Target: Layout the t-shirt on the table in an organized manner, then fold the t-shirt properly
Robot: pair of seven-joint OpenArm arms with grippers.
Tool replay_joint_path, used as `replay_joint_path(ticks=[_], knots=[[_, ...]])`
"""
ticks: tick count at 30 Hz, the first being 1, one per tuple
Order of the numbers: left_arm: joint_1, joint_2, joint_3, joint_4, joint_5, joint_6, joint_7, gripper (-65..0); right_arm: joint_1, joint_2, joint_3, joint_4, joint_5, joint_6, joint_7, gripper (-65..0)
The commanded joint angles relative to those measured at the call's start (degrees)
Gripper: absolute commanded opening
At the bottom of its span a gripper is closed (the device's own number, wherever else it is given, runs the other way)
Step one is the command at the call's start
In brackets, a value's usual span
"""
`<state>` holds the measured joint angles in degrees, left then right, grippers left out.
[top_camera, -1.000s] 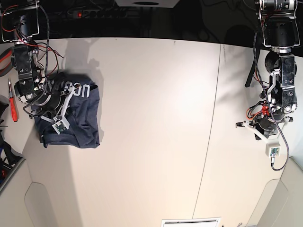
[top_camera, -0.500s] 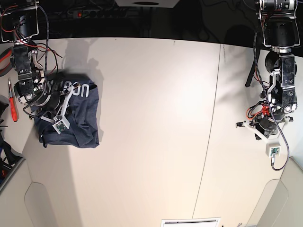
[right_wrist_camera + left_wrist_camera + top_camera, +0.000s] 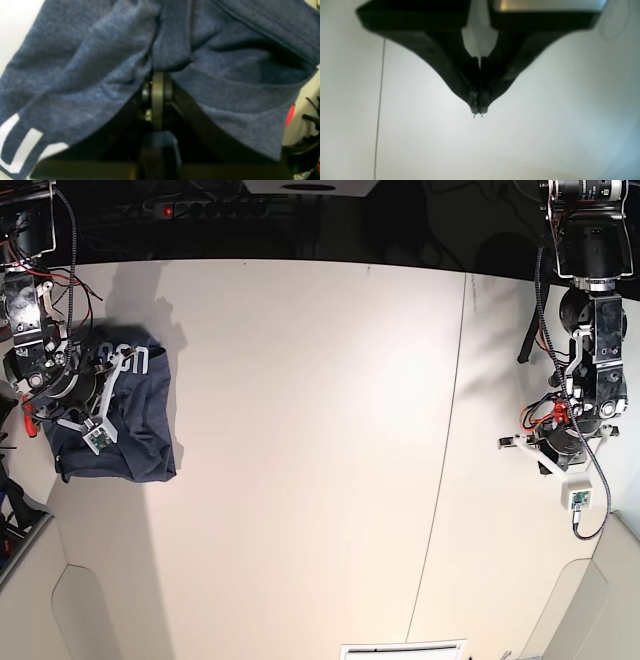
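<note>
t-shirt bunched at table's edge, lying under right gripper, long axis running away from it toward the table edge | right gripper nearer, clamped on a fold of cloth | left gripper pinched closed, empty, well apart over bare table

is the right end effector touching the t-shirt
Touching. In the right wrist view the right end effector is shut with the t-shirt bunched into its tip; the fabric folds run straight into the closed jaws, with no gap.
</note>
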<state>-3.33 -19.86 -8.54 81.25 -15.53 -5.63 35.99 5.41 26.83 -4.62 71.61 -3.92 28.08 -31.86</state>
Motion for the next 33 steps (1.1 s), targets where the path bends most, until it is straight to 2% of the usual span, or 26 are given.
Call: replay_joint_path(ticks=[1, 6, 11, 16, 22, 28, 33], knots=[[-0.9, -0.8, -0.3, 0.9, -0.1, -0.2, -1.1, -65.0, 0.0, 0.8, 0.2, 0.9, -1.0, 0.0, -2.5, -65.0], [-1.0, -0.8, -0.3, 0.9, -0.1, -0.2, -1.5, -65.0, 0.0, 0.8, 1.3, 8.5, -0.3, -1.3, -2.5, -65.0], [-1.0, -0.8, -0.3, 0.9, -0.1, -0.2, -1.6, -65.0, 0.0, 0.7, 3.3, 15.7, 7.3, -1.3, -2.8, -65.0], [-0.9, -0.8, -0.3, 0.9, -0.2, -0.2, -3.0, -65.0, -0.3, 0.3, 3.6, 19.3, 12.7, -1.3, -5.7, -65.0], [2.0, -0.8, -1.9, 4.8, -0.2, -0.3, -3.6, -65.0, -6.1, -1.6, 3.7, 27.1, 13.3, -1.3, -7.9, -65.0], [11.0, -0.8, -8.2, 16.4, -4.5, -5.9, -1.5, -65.0, -15.4, -3.2, 3.7, 34.8, 10.2, -1.3, -9.3, -65.0], [20.5, -0.8, -17.0, 21.4, -11.1, -12.5, 2.2, -65.0, -24.8, -3.2, 3.7, 38.8, 9.0, -1.3, -10.3, -65.0]])
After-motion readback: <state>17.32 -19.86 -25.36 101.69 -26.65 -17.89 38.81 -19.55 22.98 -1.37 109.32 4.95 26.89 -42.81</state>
